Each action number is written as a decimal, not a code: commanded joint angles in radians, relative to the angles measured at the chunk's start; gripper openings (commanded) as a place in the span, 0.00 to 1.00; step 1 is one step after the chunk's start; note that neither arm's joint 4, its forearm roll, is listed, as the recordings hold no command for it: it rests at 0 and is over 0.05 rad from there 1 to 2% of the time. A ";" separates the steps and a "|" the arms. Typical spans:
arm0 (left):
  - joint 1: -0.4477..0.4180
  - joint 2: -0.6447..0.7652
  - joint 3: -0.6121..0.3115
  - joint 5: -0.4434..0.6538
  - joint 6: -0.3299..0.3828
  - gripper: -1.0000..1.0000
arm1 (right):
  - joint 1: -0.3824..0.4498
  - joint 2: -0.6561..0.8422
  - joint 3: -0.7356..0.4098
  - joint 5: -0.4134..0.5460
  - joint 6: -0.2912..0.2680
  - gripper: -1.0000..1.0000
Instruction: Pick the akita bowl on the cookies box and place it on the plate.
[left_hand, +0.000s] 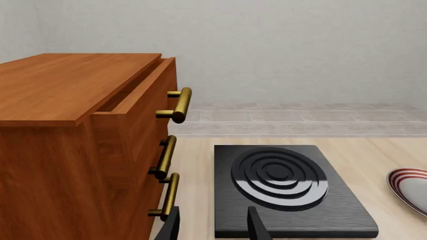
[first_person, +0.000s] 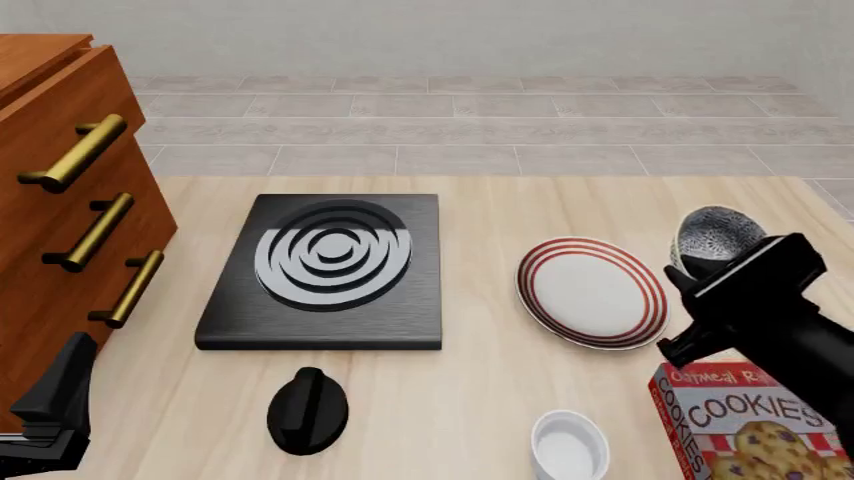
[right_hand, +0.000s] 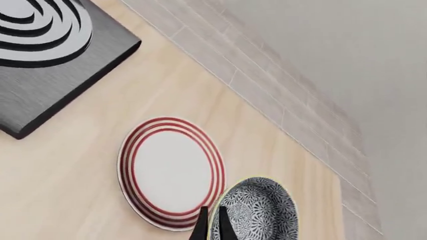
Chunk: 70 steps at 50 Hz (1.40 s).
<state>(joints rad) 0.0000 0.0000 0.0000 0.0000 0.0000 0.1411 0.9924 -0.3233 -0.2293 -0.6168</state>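
The akita bowl (first_person: 721, 238), dark with white speckles, hangs tilted above the table just right of the plate (first_person: 591, 292). My right gripper (first_person: 694, 268) is shut on its rim. In the right wrist view the two fingers (right_hand: 202, 227) pinch the edge of the akita bowl (right_hand: 257, 212), and the red-ringed plate (right_hand: 170, 172) lies right beside it. The cookies box (first_person: 747, 425) stands at the front right, below the right arm, with nothing on it. My left gripper (left_hand: 213, 230) is open and empty near the front left corner (first_person: 60, 400).
A black stove burner (first_person: 327, 265) lies left of the plate, with a black knob (first_person: 307, 408) in front of it. A plain white small bowl (first_person: 570, 447) sits beside the cookies box. A wooden drawer cabinet (first_person: 67, 200) with brass handles fills the left side; its top drawer (left_hand: 133, 95) is slightly open.
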 joint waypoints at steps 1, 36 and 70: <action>0.000 0.000 0.000 0.000 0.000 1.00 | 0.028 0.061 -0.072 0.018 -0.063 0.00; 0.000 0.000 0.000 0.000 0.000 1.00 | 0.070 0.262 -0.195 0.021 0.013 0.00; 0.000 0.000 0.000 0.000 0.000 1.00 | 0.086 0.394 -0.268 0.018 0.014 0.00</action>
<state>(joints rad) 0.0000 0.0000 0.0000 0.0000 0.0000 0.2209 1.3405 -0.5551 -0.2156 -0.6089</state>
